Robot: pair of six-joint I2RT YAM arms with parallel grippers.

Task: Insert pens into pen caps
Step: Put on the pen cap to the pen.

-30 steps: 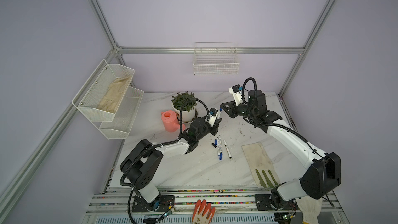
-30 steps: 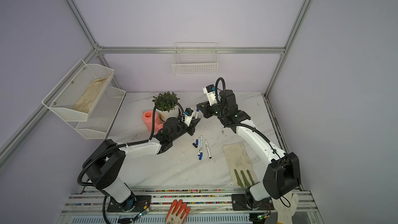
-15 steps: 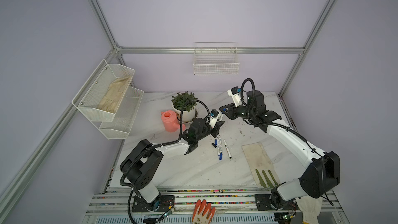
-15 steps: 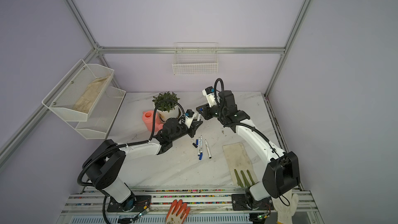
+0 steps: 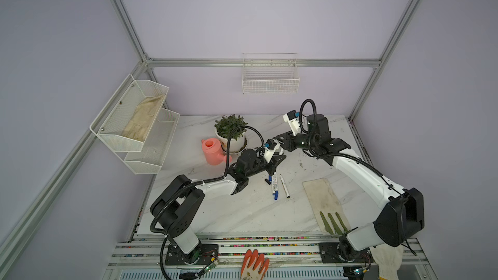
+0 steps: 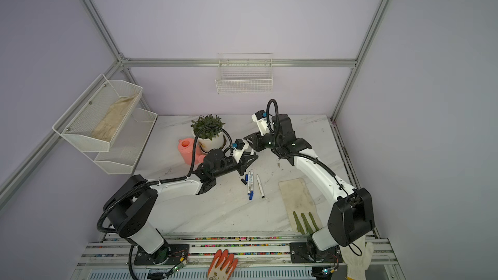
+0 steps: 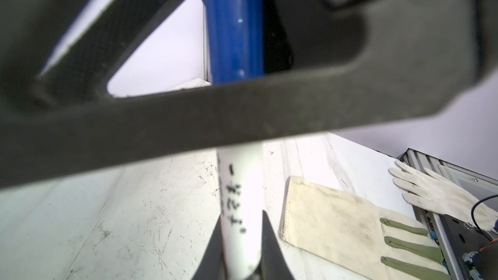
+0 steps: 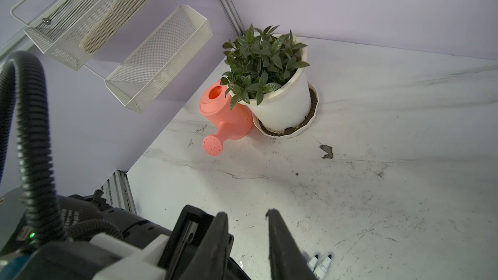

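Right gripper [image 8: 246, 215] opened, left gripper [image 7: 239, 223] pinching pen [image 7: 239, 173]

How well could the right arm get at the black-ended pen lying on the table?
Probably yes: the black-ended pen lies uncovered, the table on its glove side is bare, and the right tool is open and empty. The left tool, gripping a blue-capped pen, hangs close by.

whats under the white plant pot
A white fluted saucer with soil along its rim sits under the plant pot. The pot covers the saucer's middle, so whatever lies there cannot be seen.
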